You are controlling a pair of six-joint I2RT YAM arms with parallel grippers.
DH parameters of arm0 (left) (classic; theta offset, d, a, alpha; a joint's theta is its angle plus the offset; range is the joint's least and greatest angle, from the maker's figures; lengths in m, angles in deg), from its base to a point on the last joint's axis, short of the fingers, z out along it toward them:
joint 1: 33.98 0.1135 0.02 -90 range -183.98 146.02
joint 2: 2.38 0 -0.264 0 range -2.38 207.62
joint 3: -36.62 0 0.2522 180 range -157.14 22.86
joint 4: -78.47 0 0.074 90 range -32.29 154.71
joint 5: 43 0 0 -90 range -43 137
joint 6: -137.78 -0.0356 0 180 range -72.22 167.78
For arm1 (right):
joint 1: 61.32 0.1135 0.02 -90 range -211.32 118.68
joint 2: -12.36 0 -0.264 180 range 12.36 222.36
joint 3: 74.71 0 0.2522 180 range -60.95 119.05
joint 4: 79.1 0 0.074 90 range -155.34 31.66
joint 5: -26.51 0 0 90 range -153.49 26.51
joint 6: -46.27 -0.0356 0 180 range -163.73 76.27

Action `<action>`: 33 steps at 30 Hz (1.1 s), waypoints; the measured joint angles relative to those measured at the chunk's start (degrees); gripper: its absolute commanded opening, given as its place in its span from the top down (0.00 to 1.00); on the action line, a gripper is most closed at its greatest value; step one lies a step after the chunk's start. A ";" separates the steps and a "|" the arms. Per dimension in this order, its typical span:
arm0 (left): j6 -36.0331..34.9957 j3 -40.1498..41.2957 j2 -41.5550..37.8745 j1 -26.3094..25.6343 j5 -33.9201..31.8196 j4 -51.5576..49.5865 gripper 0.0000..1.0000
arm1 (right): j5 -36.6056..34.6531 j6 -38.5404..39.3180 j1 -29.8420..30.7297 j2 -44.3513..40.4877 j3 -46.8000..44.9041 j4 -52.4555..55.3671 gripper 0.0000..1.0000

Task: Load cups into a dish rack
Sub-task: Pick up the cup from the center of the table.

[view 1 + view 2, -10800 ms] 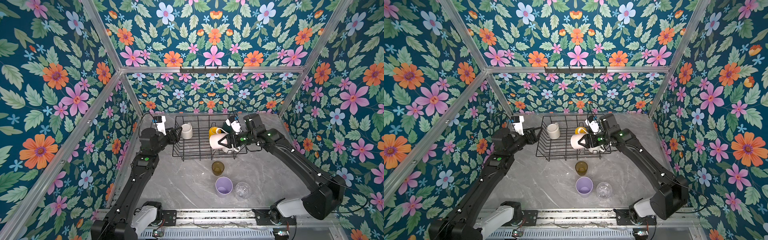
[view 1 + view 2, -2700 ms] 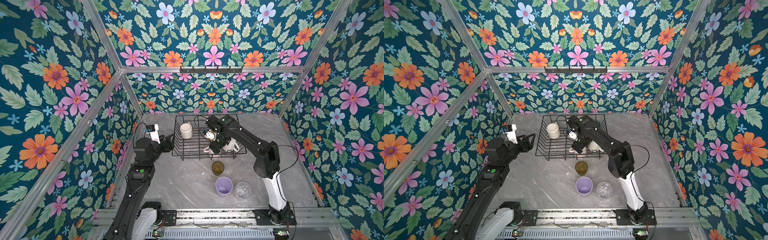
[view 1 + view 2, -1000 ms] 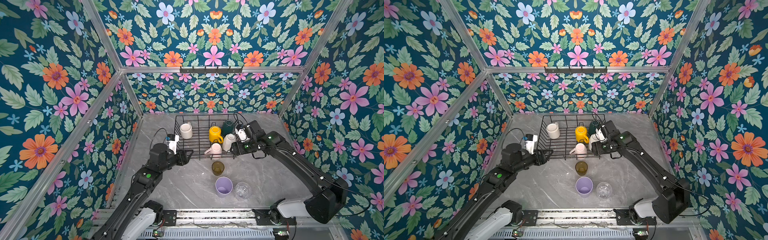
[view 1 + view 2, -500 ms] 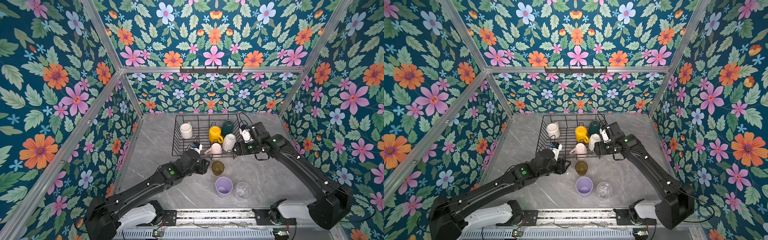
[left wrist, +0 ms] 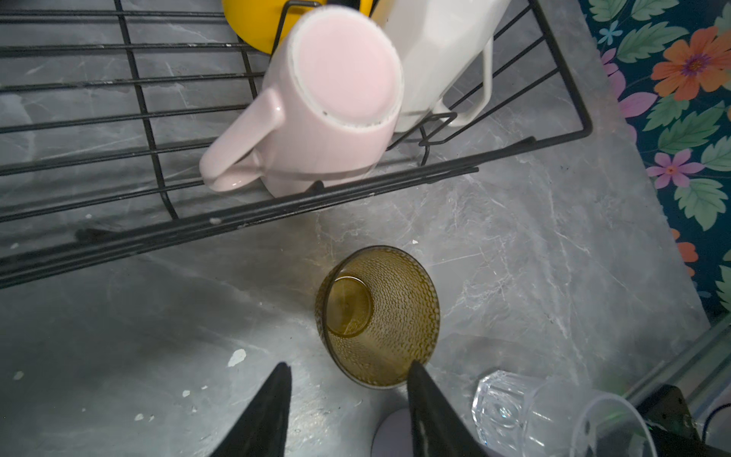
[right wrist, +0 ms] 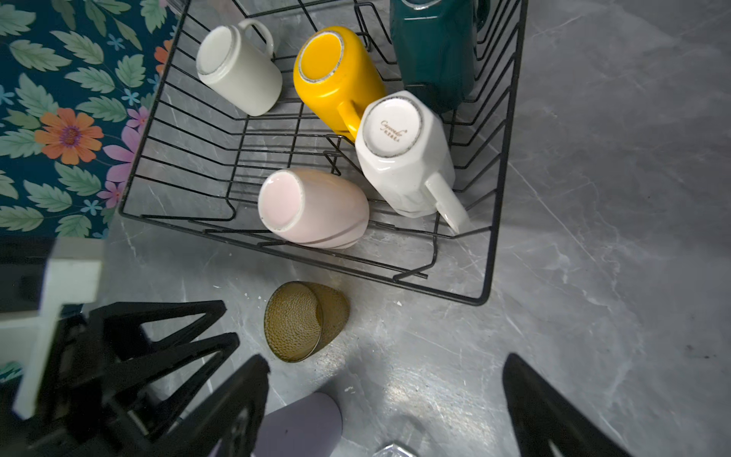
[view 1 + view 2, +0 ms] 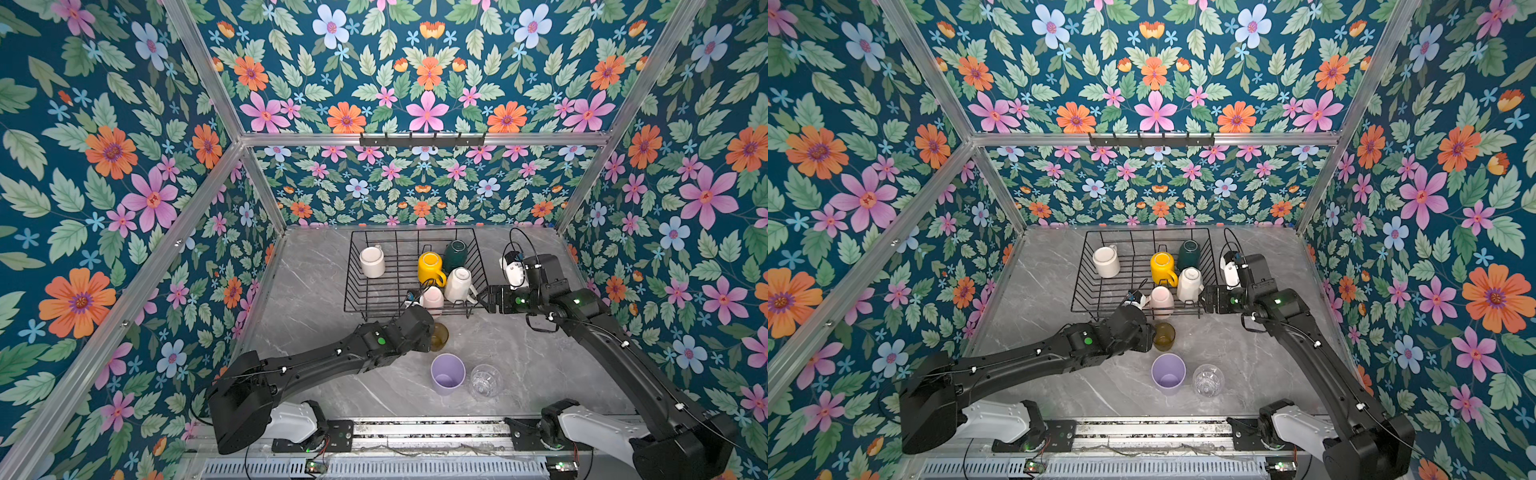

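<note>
The black wire dish rack point(image 7: 352, 270) holds five cups bottom-up: two white mugs point(image 7: 372, 261) point(image 7: 458, 284), a yellow mug point(image 7: 430, 268), a dark green mug point(image 7: 455, 251) and a pink mug point(image 7: 432, 300). In front of it stand an olive-brown glass point(image 7: 440, 336), a lilac tumbler point(image 7: 446, 374) and a clear glass point(image 7: 484, 380). My left gripper point(image 5: 349, 363) is open, low over the table. The olive-brown glass point(image 5: 377, 316) is still just beyond its tips. My right gripper point(image 6: 387, 358) hangs wide open and empty by the rack's front right corner.
Grey marble table point(image 7: 316, 291) boxed in by flowered walls on three sides. The left forearm point(image 7: 332, 357) lies across the table in front of the rack. A metal rail point(image 7: 415, 432) runs along the front edge. The lilac tumbler and clear glass stand close together nearer the front edge than the left gripper.
The left arm swung from the rack's left side to the olive-brown glass, its jaws narrowing a little. The right gripper backed slightly off the rack and opened wider.
</note>
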 measured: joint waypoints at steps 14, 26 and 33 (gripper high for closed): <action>0.90 -2.82 9.35 -0.33 -0.96 -0.20 0.54 | 1.29 0.04 -0.28 -1.38 -1.20 -1.49 0.08; 0.76 -4.72 14.64 0.24 -1.86 0.24 0.63 | 2.60 0.24 -0.31 -1.60 -2.19 -1.86 0.08; 0.63 -4.72 15.39 1.90 -1.40 0.48 0.76 | 2.75 0.26 -0.31 -2.16 -2.62 -1.90 0.08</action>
